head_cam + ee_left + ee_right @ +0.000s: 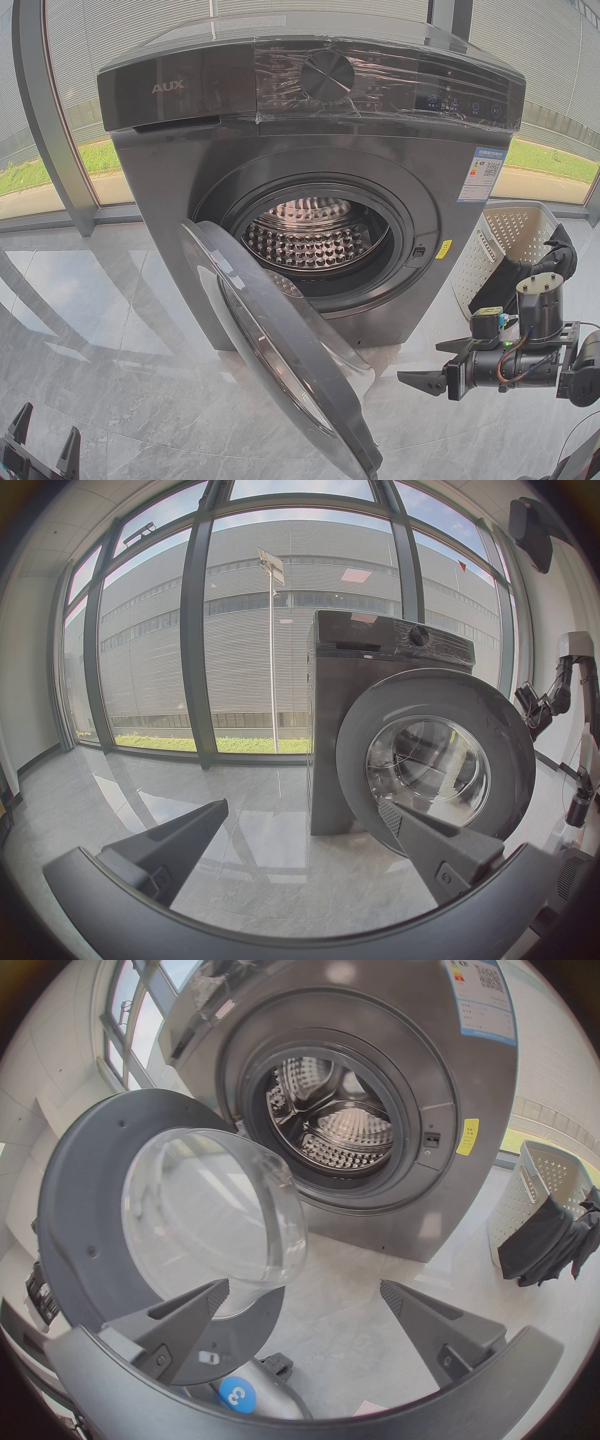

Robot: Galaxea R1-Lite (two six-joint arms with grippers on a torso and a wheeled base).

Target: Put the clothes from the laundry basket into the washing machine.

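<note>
A dark grey washing machine [300, 187] stands in front of me with its round door [281, 350] swung open toward me and its steel drum [312, 237] bare inside. To its right sits a white perforated laundry basket [500, 244] with dark clothes [519, 275] draped over its rim; both show again as the basket [544, 1179] and the clothes [550, 1241] in the right wrist view. My right gripper [431, 365] is open, low at the right, between the door and the basket, holding nothing. My left gripper [40, 431] is open at the lower left, far from the machine.
Glossy grey tiled floor [125, 350] spreads to the left of the machine and in front of it. Tall windows with dark frames [44, 112] stand behind. The open door juts out over the floor before the drum opening.
</note>
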